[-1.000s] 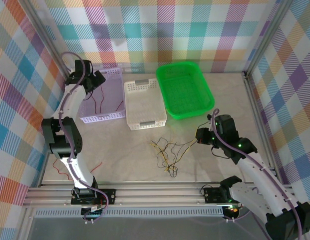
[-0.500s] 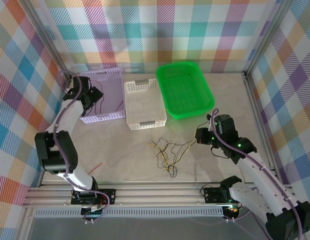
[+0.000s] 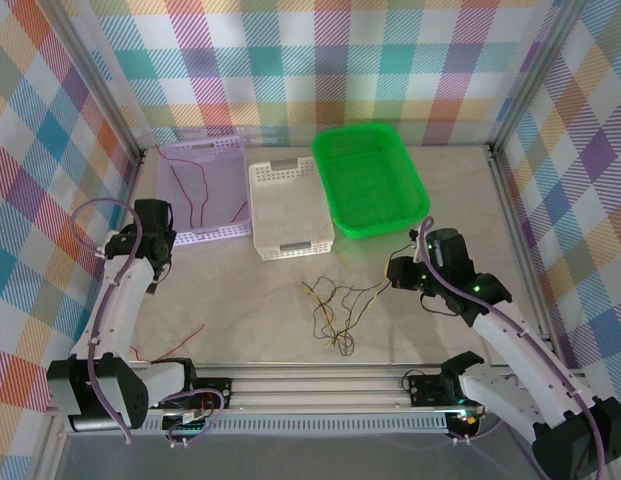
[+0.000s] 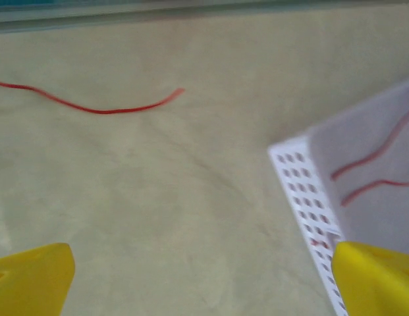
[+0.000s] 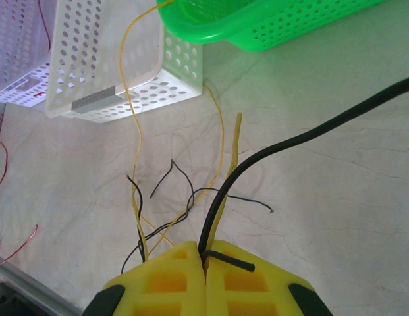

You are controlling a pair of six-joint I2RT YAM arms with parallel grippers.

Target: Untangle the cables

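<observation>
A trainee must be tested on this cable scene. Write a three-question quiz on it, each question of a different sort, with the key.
1. True or false: the left fingers stand open, holding nothing.
2. Which basket holds red cables? A: lilac basket; B: white basket; C: green basket.
3. Fill in: the right fingers are shut on a black cable and a ___ cable.
Key: 1 true; 2 A; 3 yellow cable.

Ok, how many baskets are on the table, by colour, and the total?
Lilac basket: 1
White basket: 1
Green basket: 1
Total: 3
</observation>
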